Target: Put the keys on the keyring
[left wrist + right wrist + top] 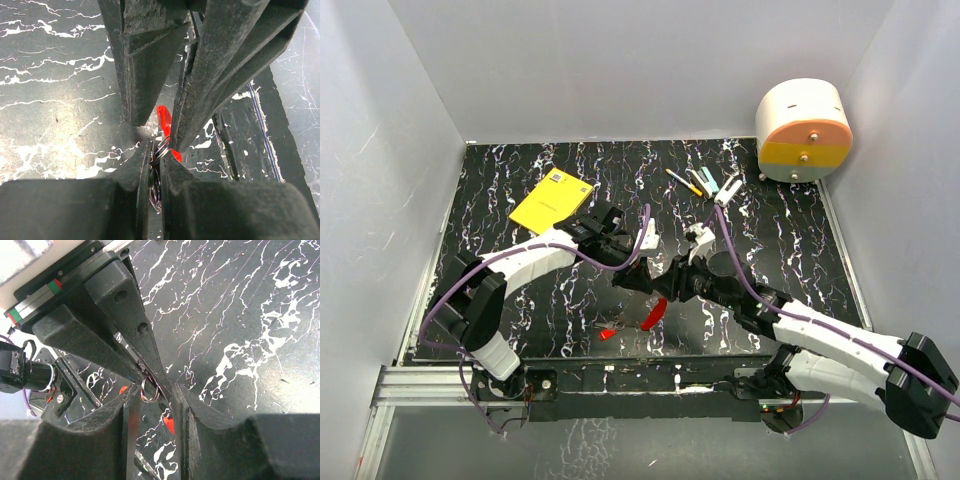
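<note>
The two grippers meet tip to tip over the middle of the black marbled table [520, 300]. My left gripper [638, 278] [156, 150] is shut on a thin wire keyring [156, 172] [149, 388], which sticks out of its tip. My right gripper [665, 283] [154, 390] faces it with its jaws apart and the ring at its fingertips. A shiny flat strip [131, 440] lies along one finger's inner face; I cannot tell if it is a key. A red piece [655, 312] [164, 119] [170, 425] hangs just below, touching the ring. A smaller red piece [607, 333] lies on the table.
A yellow notebook [552, 200] lies at the back left. Several pens and markers [700, 182] lie at the back right, beside a round white, orange and yellow container [804, 130]. A metal rail [620, 382] runs along the near edge. White walls enclose the table.
</note>
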`<state>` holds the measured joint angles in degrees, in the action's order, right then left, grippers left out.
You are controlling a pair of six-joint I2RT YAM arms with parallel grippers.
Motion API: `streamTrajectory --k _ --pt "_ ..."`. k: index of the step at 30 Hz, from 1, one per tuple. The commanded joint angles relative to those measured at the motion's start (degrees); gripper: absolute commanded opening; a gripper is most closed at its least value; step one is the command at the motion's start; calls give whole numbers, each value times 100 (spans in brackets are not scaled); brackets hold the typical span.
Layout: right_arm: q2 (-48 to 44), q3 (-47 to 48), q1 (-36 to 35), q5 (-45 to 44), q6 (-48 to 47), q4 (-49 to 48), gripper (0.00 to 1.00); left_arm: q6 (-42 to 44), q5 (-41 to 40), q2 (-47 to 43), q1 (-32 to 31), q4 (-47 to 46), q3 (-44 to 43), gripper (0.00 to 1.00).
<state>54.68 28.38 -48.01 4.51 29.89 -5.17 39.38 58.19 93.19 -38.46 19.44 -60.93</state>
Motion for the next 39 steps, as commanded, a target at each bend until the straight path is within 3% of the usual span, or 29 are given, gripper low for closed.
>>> streamTrajectory --k 1,4,8,10,16,25,28,30,39 --pt "60 264 -38 66 -35 -567 36 189 -265 -143 -48 148 -81 0" --pt "90 225 -40 67 -44 -610 30 185 -229 -152 -48 182 -112 0" --pt "25 140 -49 -28 -52 -634 10 191 -107 -210 -48 221 -115 0" --pt "-40 102 -48 -69 -53 -642 8 192 -50 -226 -48 214 -84 0" --pt "-221 30 -51 -100 -30 -603 8 269 106 -70 -47 264 -17 3" --pt "-304 18 -76 -56 8 -599 8 338 290 64 -48 357 -34 16" --pt "-277 19 -90 -48 24 -563 8 413 316 94 -46 436 -52 0" --pt "-253 18 -95 -19 48 -468 8 445 318 96 -48 471 -74 0" --pt "-241 -31 -124 207 131 -227 29 404 238 118 -48 502 -107 0"
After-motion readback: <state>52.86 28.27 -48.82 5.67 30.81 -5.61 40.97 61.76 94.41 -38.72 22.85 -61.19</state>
